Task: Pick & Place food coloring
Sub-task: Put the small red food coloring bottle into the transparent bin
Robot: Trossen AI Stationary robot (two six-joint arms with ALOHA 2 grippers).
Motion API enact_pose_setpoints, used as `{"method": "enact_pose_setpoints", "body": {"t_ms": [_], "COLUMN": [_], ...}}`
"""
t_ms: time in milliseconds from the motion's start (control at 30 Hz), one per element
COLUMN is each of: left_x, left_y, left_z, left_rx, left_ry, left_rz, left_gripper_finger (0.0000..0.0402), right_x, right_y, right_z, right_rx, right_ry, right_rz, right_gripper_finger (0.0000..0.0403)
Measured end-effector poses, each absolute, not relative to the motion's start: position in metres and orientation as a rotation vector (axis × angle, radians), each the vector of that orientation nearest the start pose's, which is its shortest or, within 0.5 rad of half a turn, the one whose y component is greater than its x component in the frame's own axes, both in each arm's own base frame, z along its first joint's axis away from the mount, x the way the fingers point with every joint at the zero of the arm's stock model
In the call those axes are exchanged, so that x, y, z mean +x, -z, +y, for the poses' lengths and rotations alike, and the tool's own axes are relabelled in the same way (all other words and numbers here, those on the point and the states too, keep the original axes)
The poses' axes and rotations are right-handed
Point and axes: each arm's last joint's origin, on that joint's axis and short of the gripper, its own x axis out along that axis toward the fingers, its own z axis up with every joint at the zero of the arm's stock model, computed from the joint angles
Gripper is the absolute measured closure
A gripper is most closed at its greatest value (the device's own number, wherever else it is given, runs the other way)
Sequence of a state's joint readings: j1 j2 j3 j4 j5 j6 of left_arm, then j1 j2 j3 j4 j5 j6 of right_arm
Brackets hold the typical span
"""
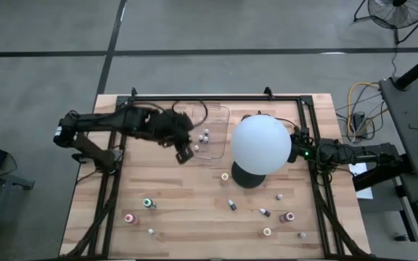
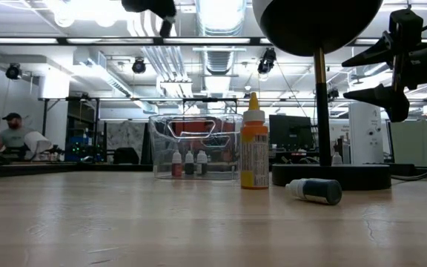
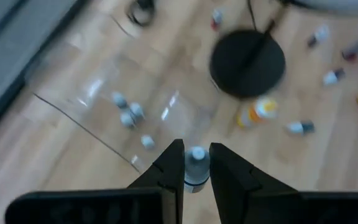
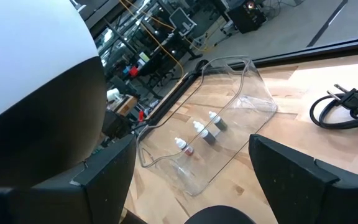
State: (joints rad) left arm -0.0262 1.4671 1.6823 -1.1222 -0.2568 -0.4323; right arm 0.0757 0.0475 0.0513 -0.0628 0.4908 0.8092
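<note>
Left gripper: the left gripper (image 1: 185, 154) hangs over the near left corner of the clear plastic tray (image 1: 222, 116). Its fingers are closed narrowly on a small white-capped bottle (image 3: 196, 168), seen between the fingers (image 3: 169, 168) in the left wrist view.
Right gripper: the right gripper (image 4: 191, 180) waits at the right side of the table (image 1: 187, 210), just right of the white globe (image 1: 260, 143). Its fingers stand wide apart with nothing between them.
Tray: clear plastic, at the far middle of the table, left of the globe.
Tray contents: four small bottles (image 4: 197, 135) with white caps stand upright inside, close together; the low view shows one reddish, one dark and one pale.
Globe: large, white, on a round black base (image 1: 247, 176), right of the tray.
Orange bottle: a yellow-orange bottle (image 2: 254, 151) stands upright just near and left of the black base.
Dark bottle: a dark vial (image 2: 315, 190) with a white cap lies on its side nearer than the base.
Loose bottles, near left: a green-topped bottle (image 1: 149, 204), a pink one (image 1: 129, 217) and a small pale one (image 1: 151, 231) stand well apart from the tray.
Loose bottles, near right: several more (image 1: 287, 217) are scattered on the near right of the table.
Background: a person (image 2: 11, 133) sits far left in the room behind the table.
</note>
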Motion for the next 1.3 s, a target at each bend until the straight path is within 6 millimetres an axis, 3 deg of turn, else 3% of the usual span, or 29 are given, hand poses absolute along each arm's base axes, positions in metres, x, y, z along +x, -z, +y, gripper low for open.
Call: {"method": "enact_pose_setpoints", "body": {"t_ms": [267, 467, 700, 1000, 1300], "left_x": [0.288, 0.295, 0.304, 0.31, 0.331], "left_y": [-0.408, -0.39, -0.342, -0.27, -0.236], "left_z": [0.047, 0.081, 0.11, 0.121, 0.131], "left_rx": [-0.236, -0.198, -0.226, -0.286, -0.299], "left_ry": [-0.489, -0.541, -0.541, -0.569, -0.568], "left_rz": [0.683, 0.635, 0.555, 0.495, 0.553], "left_gripper_finger": [0.0362, 0.0362, 0.0362, 0.0362, 0.0362], "right_x": [0.095, 0.095, 0.095, 0.095, 0.095], "right_y": [-0.171, -0.171, -0.171, -0.171, -0.171], "right_z": [-0.006, -0.006, -0.006, -0.006, -0.006], "right_rx": [0.78, 0.78, 0.78, 0.78, 0.78], "right_ry": [0.414, 0.414, 0.414, 0.414, 0.414], "right_rz": [-0.113, -0.114, -0.114, -0.114, -0.113], "right_gripper_finger": [0.0101, 0.0101, 0.0101, 0.0101, 0.0101]}}
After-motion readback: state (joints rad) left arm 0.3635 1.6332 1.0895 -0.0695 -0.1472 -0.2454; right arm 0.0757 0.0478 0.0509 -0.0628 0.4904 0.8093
